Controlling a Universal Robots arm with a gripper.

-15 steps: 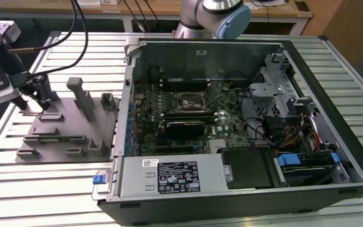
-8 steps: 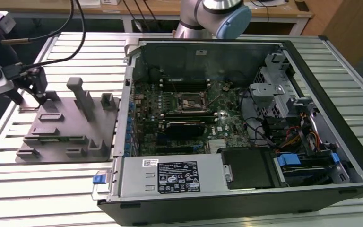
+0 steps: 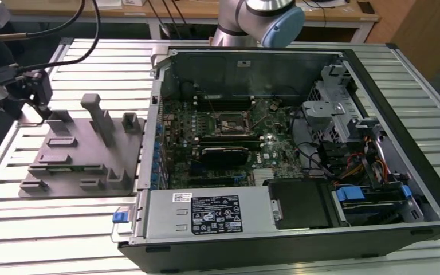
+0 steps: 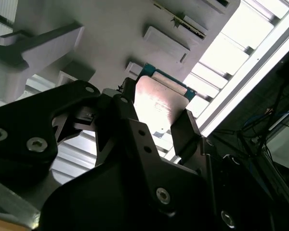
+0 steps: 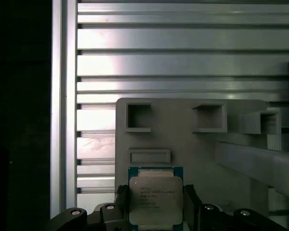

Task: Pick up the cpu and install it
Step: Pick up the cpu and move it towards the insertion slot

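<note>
- Ribbed aluminium table is carrying everything we are seeing, with a wooden bench and cables behind it.
- At the exterior view's far left, we are watching the gripper hanging fingers-down over the far corner of the grey tray, with cables trailing from the wrist above it.
- In both wrist views we are seeing the two black fingers closing narrowly on opposite edges of the cpu, so the tool is clamping the chip between them.
- The cpu is showing its silvery top plate and thin green rim, and it is sitting over the tray's flat face, just beside a shallow rectangular pocket. We can tell it is clear of the tray.
- Moving rightward in the exterior view, the open computer case is lying on its side, with the motherboard facing up.
- The square black-framed socket is lying well apart from the gripper.
- Behind the case, the arm is rising out of the top of the exterior view, its blue-capped joint sitting above the case's rear wall.
</note>
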